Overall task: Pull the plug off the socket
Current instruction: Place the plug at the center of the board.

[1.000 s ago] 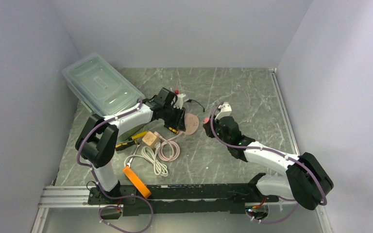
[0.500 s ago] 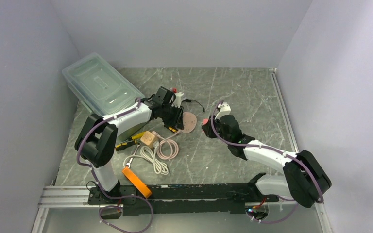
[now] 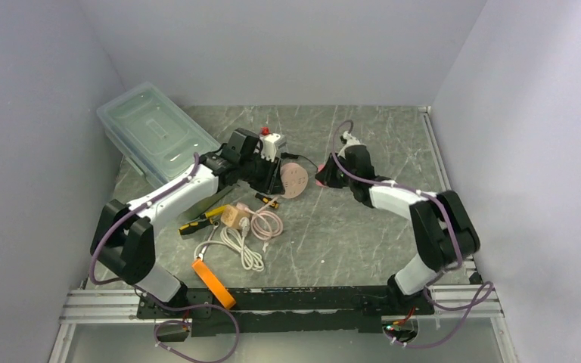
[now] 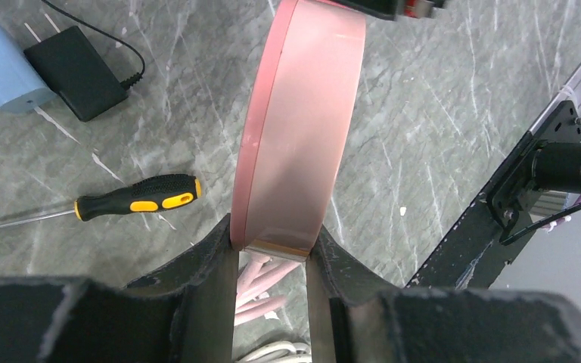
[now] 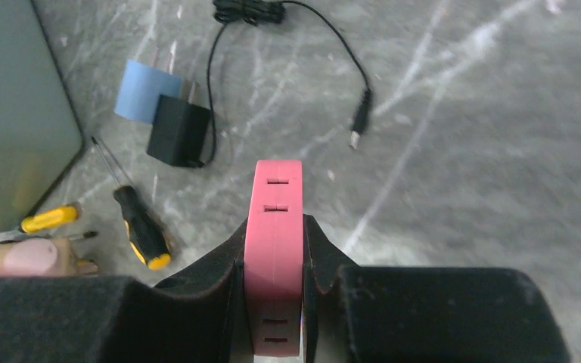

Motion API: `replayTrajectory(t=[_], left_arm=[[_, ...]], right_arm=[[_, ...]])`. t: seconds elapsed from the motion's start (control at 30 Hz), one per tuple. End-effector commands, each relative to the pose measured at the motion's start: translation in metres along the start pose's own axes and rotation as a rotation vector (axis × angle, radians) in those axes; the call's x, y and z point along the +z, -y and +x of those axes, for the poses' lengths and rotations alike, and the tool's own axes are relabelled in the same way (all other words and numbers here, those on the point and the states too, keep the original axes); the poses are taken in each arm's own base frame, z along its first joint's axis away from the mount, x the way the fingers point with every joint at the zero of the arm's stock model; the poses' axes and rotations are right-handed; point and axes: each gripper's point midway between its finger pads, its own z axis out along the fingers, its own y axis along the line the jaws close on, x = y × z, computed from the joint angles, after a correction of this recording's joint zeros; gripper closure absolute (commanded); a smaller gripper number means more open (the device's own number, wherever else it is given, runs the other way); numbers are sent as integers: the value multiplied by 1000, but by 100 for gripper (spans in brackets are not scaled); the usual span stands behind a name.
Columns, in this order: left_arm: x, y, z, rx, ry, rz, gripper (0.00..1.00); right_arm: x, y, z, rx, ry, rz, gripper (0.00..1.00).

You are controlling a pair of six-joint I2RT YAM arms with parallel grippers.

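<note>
My left gripper (image 3: 276, 178) is shut on the rim of a round pink socket disc (image 3: 295, 180), held upright on edge above the table. In the left wrist view the disc (image 4: 302, 128) sits pinched between my fingers (image 4: 212, 265). My right gripper (image 3: 327, 180) is shut on a flat pink-red plug block (image 3: 321, 182) just right of the disc. A narrow gap shows between the two. In the right wrist view the block (image 5: 276, 219), with small slots on its edge, is clamped between the pads, and nothing is attached to its far end.
A clear lidded bin (image 3: 155, 132) stands at the back left. A black-and-yellow screwdriver (image 4: 136, 203), a blue adapter (image 5: 147, 91) and a black charger (image 5: 178, 132) with its cord lie under the grippers. Coiled pink and white cables (image 3: 251, 238), a wooden block (image 3: 233, 217) and an orange tool (image 3: 212, 281) lie nearer.
My left gripper has lifted the pink disc higher and turned it a little. My right gripper has moved the pink-red block, and the two still sit close together with a narrow gap.
</note>
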Motion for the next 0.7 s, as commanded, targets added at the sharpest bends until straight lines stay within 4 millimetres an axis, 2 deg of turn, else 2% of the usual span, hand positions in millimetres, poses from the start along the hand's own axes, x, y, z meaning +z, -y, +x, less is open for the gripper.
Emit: replayTrajectory(t=[0.0,0.17,0.3,0.37,0.5,0.67], left_arm=[[-17,20,-21,60,99,68,100],[-23,30,-26,64,126,109,100],[-25,36,-26,55,130,135,100],[-23,38,-25,49,126,149,100],[-15,33,-19,40,95,100,100],[-7,40,-12,32,69,121,100]], right_arm=[[23,-36,-15,19,-62,-147,86],[51,-39,-11,73,-125,-162,79],[69,-29,-1,122,-173,-117,67],[74,-23,1,133,-180,-84,58],[74,-16,-2,125,-164,-36,37],[60,-5,-17,95,-109,47,23]])
